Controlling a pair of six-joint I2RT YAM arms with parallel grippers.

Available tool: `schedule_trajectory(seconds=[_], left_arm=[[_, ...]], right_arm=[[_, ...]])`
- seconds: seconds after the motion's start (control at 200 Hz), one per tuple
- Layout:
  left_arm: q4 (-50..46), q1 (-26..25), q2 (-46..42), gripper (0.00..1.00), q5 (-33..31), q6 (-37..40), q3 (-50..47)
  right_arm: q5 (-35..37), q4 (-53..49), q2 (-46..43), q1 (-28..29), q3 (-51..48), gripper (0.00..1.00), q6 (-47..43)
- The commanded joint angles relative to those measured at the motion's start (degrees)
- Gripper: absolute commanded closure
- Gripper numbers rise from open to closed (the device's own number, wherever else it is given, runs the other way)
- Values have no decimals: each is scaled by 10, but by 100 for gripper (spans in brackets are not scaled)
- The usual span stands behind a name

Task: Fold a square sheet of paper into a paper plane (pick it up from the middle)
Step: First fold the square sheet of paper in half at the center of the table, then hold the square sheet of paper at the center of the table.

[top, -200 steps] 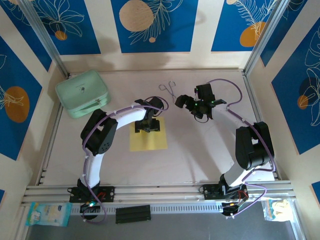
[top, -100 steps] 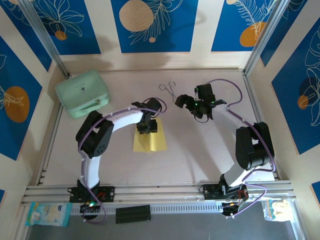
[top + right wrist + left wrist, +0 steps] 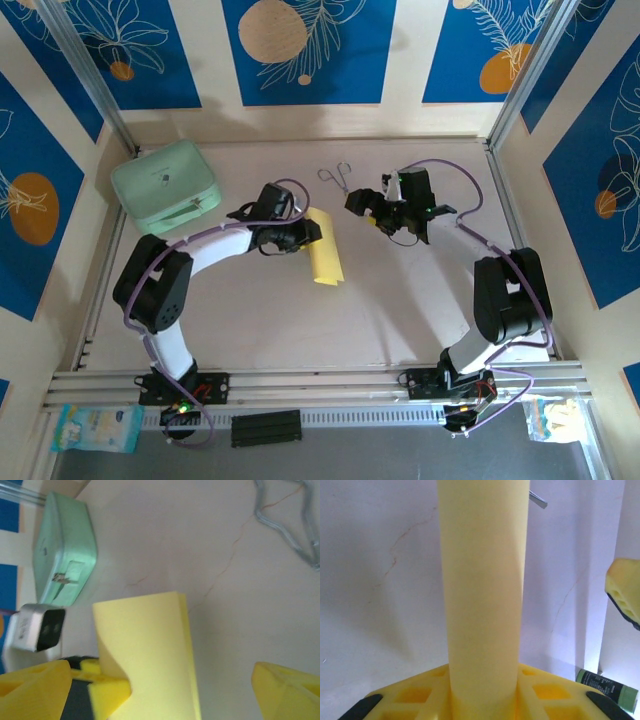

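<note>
The square sheet of paper [image 3: 325, 250] is yellow, bent double and lifted off the table. My left gripper [image 3: 303, 233] is shut on its middle. In the left wrist view the paper [image 3: 482, 580] rises as a rounded strip from between my yellow fingers [image 3: 410, 700]. My right gripper [image 3: 366, 205] stands open just right of the sheet, not touching it. From the right wrist the doubled paper [image 3: 145, 650] sits between my spread fingertips [image 3: 30, 687], with the left gripper's finger [image 3: 102, 687] clamped on its lower left edge.
A mint-green rounded case [image 3: 165, 187] sits at the back left, also visible from the right wrist [image 3: 65, 555]. Thin metal tongs [image 3: 338, 180] lie behind the grippers, near the right one [image 3: 290, 525]. Metal rails edge the table.
My left gripper closed on the flat sheet, then lifted it and swung it back and right, so it now hangs bent double. The right gripper edged left toward it.
</note>
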Motion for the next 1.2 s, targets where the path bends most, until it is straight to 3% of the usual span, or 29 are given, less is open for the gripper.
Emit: schedule_trajectory(seconds=[0.0,0.23,0.76,1.196], left_arm=[[23,15,15,68,25,0,-20],[-8,32,33,68,-4,52,-40],[-55,33,71,71,-37,96,-35],[-69,33,71,69,-55,90,-38]], right_arm=[[-79,21,18,1,-9,11,8],[-91,21,57,32,-25,25,17],[-21,-79,179,129,71,73,-21],[12,-144,241,153,122,81,-36]])
